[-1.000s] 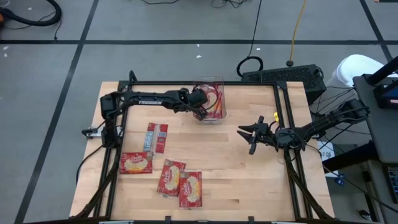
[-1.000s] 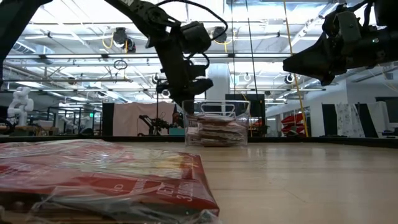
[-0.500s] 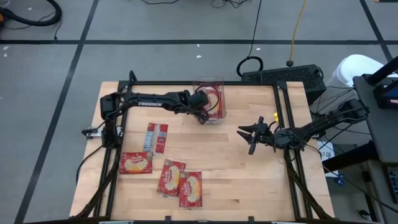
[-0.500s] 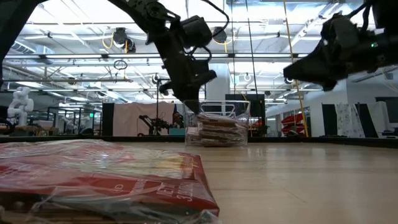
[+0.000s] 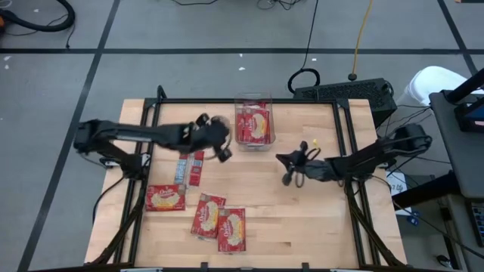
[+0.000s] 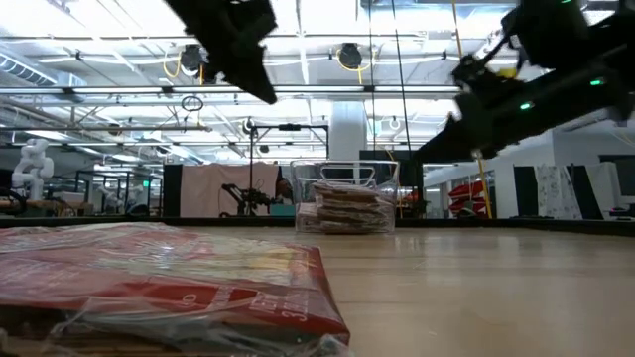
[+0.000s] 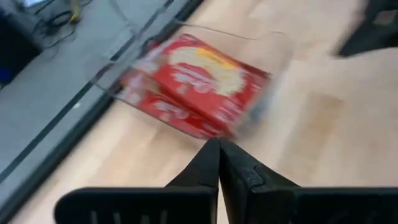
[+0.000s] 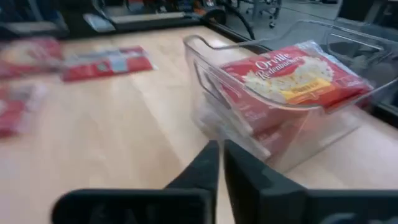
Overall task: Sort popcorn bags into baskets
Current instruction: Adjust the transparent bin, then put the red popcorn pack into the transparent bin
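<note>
Bin point(image 5: 253, 127) — stacked with popcorn bags point(image 5: 254, 125); four bags point(image 5: 198, 204) left behind left pincer point(image 5: 224, 153), closed, empty — right pincer point(image 5: 286, 169) likewise.

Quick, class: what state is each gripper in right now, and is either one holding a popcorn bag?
Left gripper: shut, holding nothing, short of the clear bin.
Right gripper: shut, holding nothing, near the same bin.

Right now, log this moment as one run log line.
left gripper: shut, empty, beside bin | right gripper: shut, empty | bin: stacked popcorn bags | loose bags: on table
</note>
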`<state>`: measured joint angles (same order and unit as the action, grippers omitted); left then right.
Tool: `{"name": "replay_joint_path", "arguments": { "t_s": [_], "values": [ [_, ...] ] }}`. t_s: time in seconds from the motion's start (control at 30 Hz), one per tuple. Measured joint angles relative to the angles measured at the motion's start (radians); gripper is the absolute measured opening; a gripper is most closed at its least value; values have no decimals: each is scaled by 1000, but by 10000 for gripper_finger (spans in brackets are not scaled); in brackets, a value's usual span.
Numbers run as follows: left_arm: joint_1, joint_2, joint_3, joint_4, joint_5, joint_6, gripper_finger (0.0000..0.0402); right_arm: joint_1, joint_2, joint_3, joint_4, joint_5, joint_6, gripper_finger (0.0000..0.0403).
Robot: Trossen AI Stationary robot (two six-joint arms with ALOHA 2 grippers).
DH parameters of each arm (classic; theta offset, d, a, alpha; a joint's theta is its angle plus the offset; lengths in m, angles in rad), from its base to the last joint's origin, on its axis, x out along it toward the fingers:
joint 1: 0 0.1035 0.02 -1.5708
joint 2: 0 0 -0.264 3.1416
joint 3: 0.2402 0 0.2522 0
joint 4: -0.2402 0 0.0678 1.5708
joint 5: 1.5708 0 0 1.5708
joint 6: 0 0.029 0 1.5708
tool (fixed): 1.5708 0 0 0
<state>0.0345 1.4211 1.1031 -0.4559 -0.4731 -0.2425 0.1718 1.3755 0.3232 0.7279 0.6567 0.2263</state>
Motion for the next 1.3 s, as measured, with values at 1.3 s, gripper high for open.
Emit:
{"name": "replay_joint_path", "arguments": {
  "t_s": [1.3],
  "values": [
    [-291, -192, -476, -338, 43, -885, 142, -121, 157, 107, 8, -319, -3, 0]
  ]
}}
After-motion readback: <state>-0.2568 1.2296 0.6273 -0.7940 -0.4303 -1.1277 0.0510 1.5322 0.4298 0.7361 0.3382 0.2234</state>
